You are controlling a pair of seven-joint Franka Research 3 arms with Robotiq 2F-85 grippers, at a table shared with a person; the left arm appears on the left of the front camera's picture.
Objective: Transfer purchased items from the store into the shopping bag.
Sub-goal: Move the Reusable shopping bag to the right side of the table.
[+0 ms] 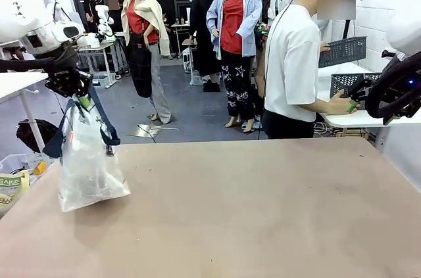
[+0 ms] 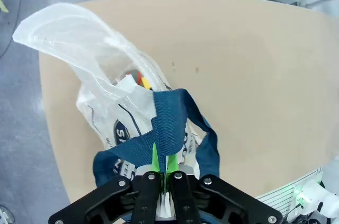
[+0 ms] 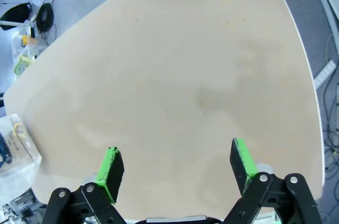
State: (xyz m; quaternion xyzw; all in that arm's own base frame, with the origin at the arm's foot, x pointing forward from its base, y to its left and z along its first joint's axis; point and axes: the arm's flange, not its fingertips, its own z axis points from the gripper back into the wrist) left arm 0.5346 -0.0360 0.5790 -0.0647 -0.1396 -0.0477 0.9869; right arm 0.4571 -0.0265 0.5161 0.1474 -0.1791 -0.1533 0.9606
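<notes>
The shopping bag [image 1: 85, 160] hangs at the table's left, translucent white with navy strap handles [image 2: 172, 115]. My left gripper [image 1: 82, 97] [image 2: 163, 163] is shut on a navy handle and holds the bag up by it. Through the bag's open mouth a small red and yellow packaged item [image 2: 139, 80] shows; the other contents are too blurred to tell. My right gripper [image 3: 177, 163] is open above the bare table with nothing between its green pads. In the front view it [image 1: 355, 97] hangs at the far right near the side table. The bag's edge [image 3: 13, 150] shows at the left of the right wrist view.
A person in a white T-shirt [image 1: 293, 61] stands at the far right corner with a hand [image 1: 341, 104] on a white side table [image 1: 368, 119]. Two dark grey lattice baskets [image 1: 342, 51] [image 1: 345, 81] stand there. The brown table [image 1: 250, 212] is bare across its middle and right.
</notes>
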